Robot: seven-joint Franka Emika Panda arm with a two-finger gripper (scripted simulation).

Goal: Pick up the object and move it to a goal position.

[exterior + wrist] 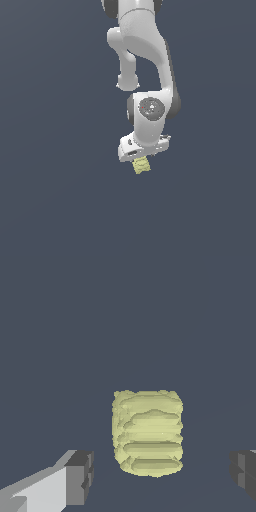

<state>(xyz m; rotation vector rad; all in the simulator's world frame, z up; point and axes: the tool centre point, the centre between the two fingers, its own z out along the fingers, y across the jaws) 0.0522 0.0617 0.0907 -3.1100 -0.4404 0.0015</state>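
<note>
Object (148, 432) first: a pale yellow-green lump, blocky in outline, with rounded corners and a stack of wavy horizontal ridges running across its face, lit brighter along each ridge crest. In the wrist view, going from one side across, a white finger with a dark grey pad (80, 477) comes first, then a gap of bare dark surface, then the lump, another gap, and the second dark pad at the far edge. The gripper (162, 476) is spread wide, its fingers straddling the lump with neither pad touching it. In the exterior view the lump (142, 165) sits directly under the white hand of the arm (150, 75), on a plain slate-blue ground (50, 200).
</note>
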